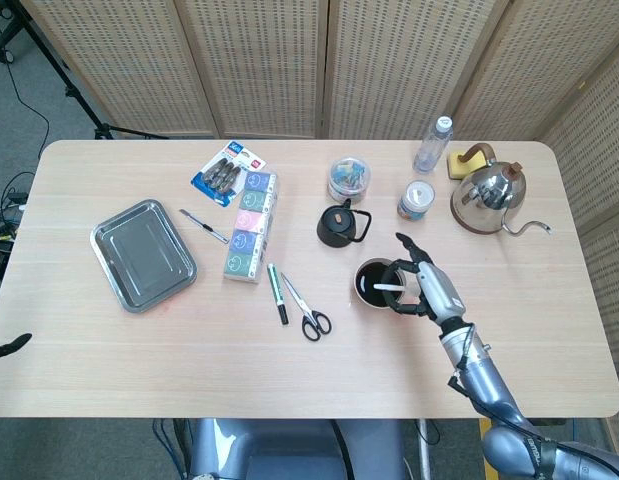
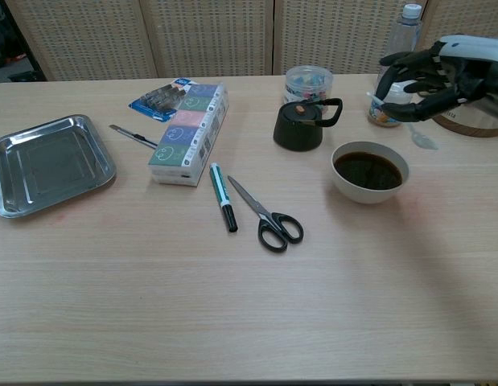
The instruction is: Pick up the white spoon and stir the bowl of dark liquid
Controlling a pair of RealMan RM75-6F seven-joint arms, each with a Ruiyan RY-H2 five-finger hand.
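Note:
A bowl of dark liquid stands right of the table's middle. My right hand holds the white spoon in its fingers, raised off the table. In the head view the spoon lies over the bowl's right side. In the chest view its scoop end hangs above and to the right of the rim, clear of the liquid. Only a dark tip of my left hand shows at the left edge of the head view, off the table.
A black teapot sits just behind the bowl, with a small jar, a bottle and a steel kettle behind my right hand. Scissors, a marker, a long packet and a metal tray lie to the left.

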